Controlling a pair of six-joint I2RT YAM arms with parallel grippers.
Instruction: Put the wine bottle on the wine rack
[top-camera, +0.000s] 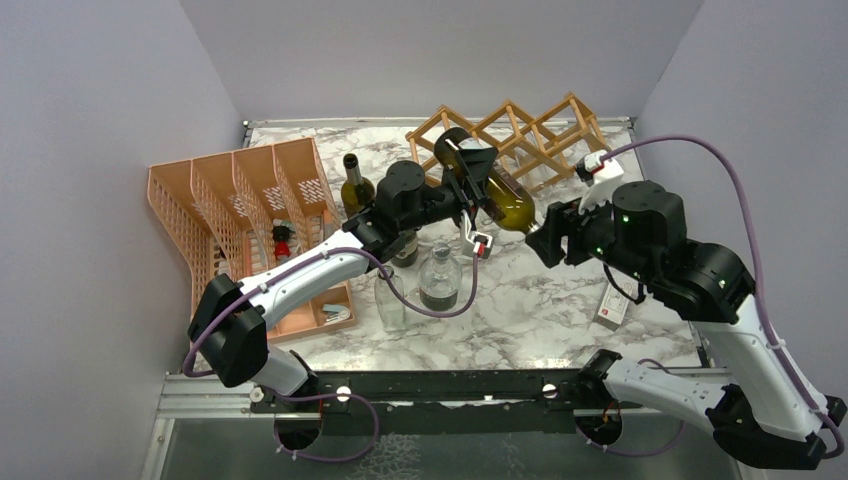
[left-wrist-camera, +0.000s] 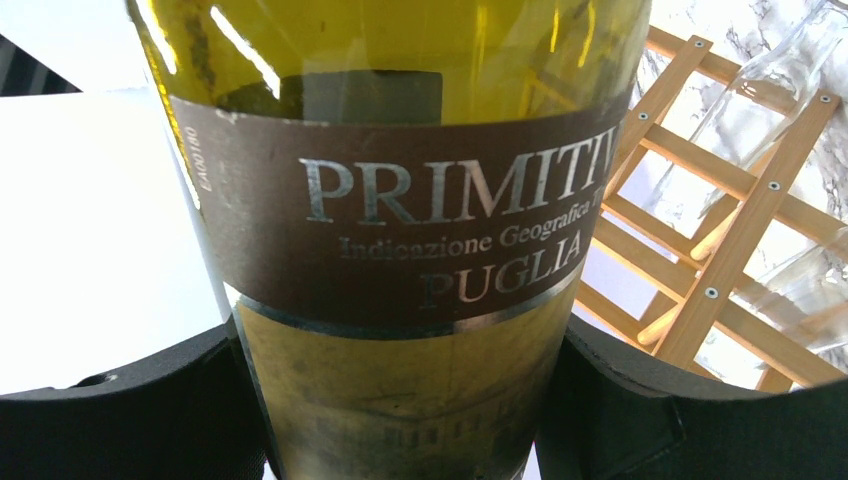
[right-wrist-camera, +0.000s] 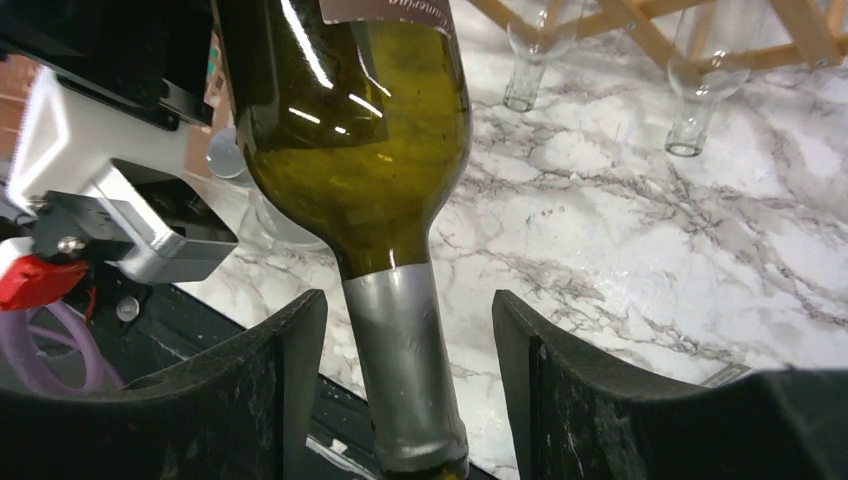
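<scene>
The wine bottle (top-camera: 505, 200) is green glass with a brown label and a silver-foil neck, held tilted in the air just in front of the wine rack (top-camera: 535, 135), a light wood lattice at the back of the table. My left gripper (top-camera: 478, 178) is shut on the bottle's body; in the left wrist view the label (left-wrist-camera: 400, 210) fills the frame, my fingers (left-wrist-camera: 640, 410) press both sides, and the rack (left-wrist-camera: 720, 210) shows behind. My right gripper (top-camera: 545, 235) is open around the foil neck (right-wrist-camera: 405, 350), with a gap on each side between neck and fingers (right-wrist-camera: 570, 390).
An orange mesh organizer (top-camera: 250, 200) stands at the left. A second green bottle (top-camera: 353, 185) and clear glass bottles (top-camera: 438, 278) stand under my left arm. Clear bottle necks (right-wrist-camera: 690, 110) hang from the rack. A small carton (top-camera: 612, 308) lies at the right.
</scene>
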